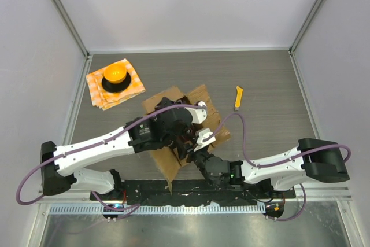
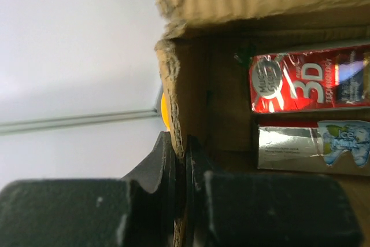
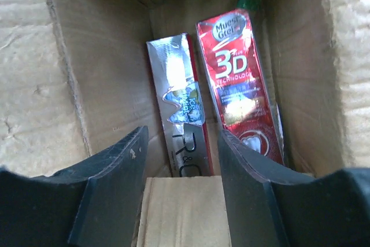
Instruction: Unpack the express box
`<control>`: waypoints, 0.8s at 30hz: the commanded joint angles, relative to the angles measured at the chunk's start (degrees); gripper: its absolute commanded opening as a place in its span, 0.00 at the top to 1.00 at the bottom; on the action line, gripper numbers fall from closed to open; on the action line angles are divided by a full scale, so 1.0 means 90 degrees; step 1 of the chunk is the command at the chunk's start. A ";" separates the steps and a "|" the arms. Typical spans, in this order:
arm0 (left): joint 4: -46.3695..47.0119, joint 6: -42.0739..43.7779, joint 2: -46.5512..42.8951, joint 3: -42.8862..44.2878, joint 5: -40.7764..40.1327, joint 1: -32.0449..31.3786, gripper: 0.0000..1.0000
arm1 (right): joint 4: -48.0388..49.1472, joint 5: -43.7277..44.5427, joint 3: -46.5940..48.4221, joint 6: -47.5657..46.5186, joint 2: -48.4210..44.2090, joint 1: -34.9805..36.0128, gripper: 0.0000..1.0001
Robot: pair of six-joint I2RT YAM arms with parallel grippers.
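The express box (image 1: 199, 105) is a brown cardboard box, open, in the middle of the table. My left gripper (image 1: 165, 100) is over it and, in the left wrist view, my left gripper (image 2: 180, 146) is shut on the box's side wall (image 2: 188, 85). Inside lie a red "3D" toothpaste carton (image 2: 306, 82) and a silver "Ice Mint" carton (image 2: 312, 146). My right gripper (image 1: 198, 155) hangs at the box's near edge. In the right wrist view my right gripper (image 3: 182, 134) looks down into the box (image 3: 104, 73), with a cardboard flap of the box between its part-open fingers, above the silver carton (image 3: 179, 102) and the red carton (image 3: 237, 73).
An orange checkered cloth (image 1: 132, 89) with a round orange object (image 1: 115, 74) on a black base lies at the back left. A small yellow tool (image 1: 238, 96) lies to the right of the box. White enclosure walls stand at the back and sides.
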 commanded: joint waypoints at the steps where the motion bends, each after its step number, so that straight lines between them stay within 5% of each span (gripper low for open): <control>1: 0.3278 0.3055 -0.0195 -0.1172 -0.1452 -0.0005 1.00 | 0.0658 -0.0096 0.0280 -0.0448 0.0038 -0.0360 0.42; 3: 0.6431 0.4782 -0.0254 -0.1768 -0.1445 0.0141 1.00 | 0.0619 -0.0398 0.0065 -0.0116 -0.0098 -0.0634 0.41; 4: 0.7263 0.5971 -0.0235 -0.2119 -0.1367 0.0190 1.00 | 0.0599 -0.0603 -0.0032 0.0204 -0.0225 -0.0935 0.41; 6: 0.7748 0.6441 -0.0186 -0.2103 -0.1269 0.0269 1.00 | 0.0580 -0.0751 -0.0325 0.0480 -0.0343 -0.1171 0.41; 16: 0.7430 0.6599 -0.0098 -0.1292 -0.1073 0.0406 1.00 | 0.0453 -0.0839 -0.1146 0.1428 -0.0695 -0.1700 0.42; 24: 0.4900 0.4374 -0.0361 -0.1838 -0.1405 0.0298 1.00 | 0.0589 -0.0976 -0.1205 0.1468 -0.0705 -0.1720 0.41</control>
